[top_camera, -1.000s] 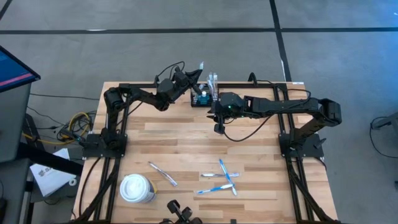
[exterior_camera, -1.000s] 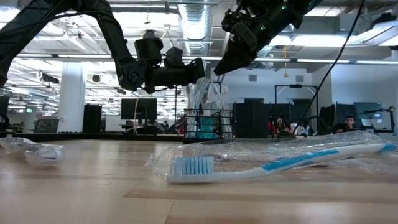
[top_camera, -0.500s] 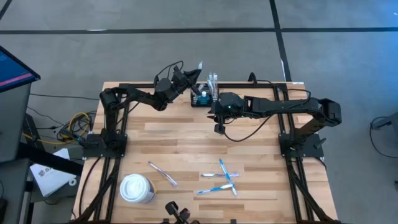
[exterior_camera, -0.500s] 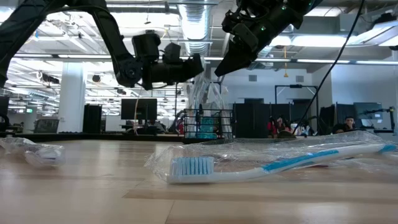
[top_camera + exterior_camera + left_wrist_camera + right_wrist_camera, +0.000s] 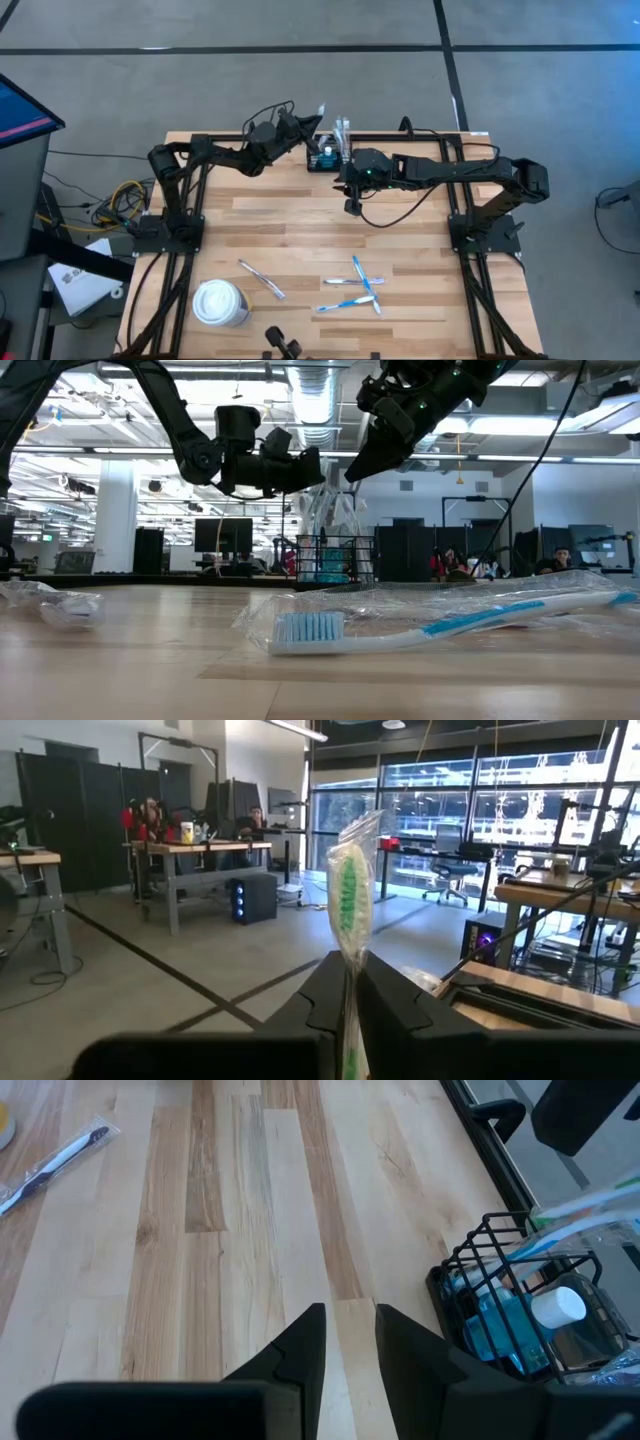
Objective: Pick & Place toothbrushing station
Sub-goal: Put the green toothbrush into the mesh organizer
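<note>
At upper centre of the table, the left gripper (image 5: pixel 312 124) pinches a wrapped green toothbrush (image 5: pixel 351 900) just beside the black wire organiser (image 5: pixel 326 158), already partly stocked. Alongside, the right gripper (image 5: pixel 350 1342) hangs slightly open, empty. Several toothbrushes (image 5: pixel 357 285) lower down await placing.

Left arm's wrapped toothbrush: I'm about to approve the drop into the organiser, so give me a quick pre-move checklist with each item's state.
1. Left gripper shut on the wrapped green toothbrush: ok.
2. Brush upright between the fingers: ok.
3. Organiser standing upright at the table's far edge: ok.
4. Right gripper empty, hanging above the table beside the organiser: ok.
5. Free compartment for this brush: cannot tell; a blue item and wrapped brushes already fill part.
6. Brush lined up over the organiser: cannot tell.
</note>
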